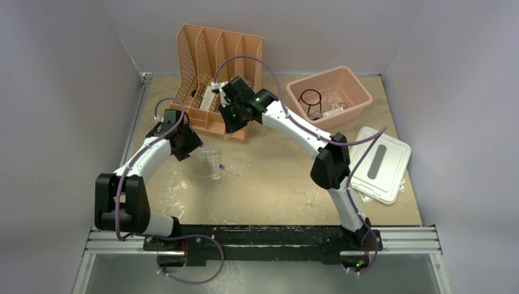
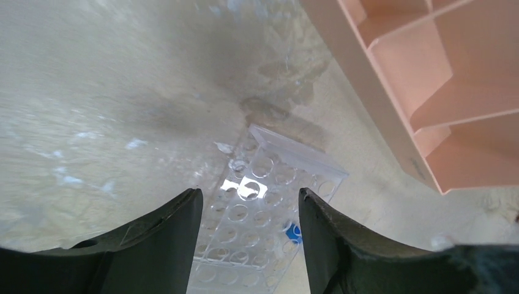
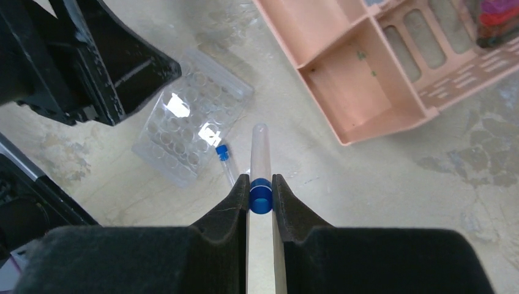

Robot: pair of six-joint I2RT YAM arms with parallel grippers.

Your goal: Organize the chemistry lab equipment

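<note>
My right gripper (image 3: 261, 184) is shut on the blue cap of a clear tube (image 3: 259, 150) and holds it above the table, by the front of the peach organizer. In the top view this gripper (image 1: 231, 130) hangs over the organizer's front edge. A clear tube rack (image 1: 209, 162) lies on the table with empty holes; it also shows in the right wrist view (image 3: 193, 122). A second blue-capped tube (image 1: 229, 169) lies beside it. My left gripper (image 2: 250, 195) is open and empty just above the rack (image 2: 263, 202). A black wire ring (image 1: 311, 98) lies in the pink tub.
The peach slotted organizer (image 1: 220, 67) stands at the back, holding a few items. The pink tub (image 1: 361, 92) is at the back right, its white lid (image 1: 382, 162) lying on the table at the right. White walls enclose the table.
</note>
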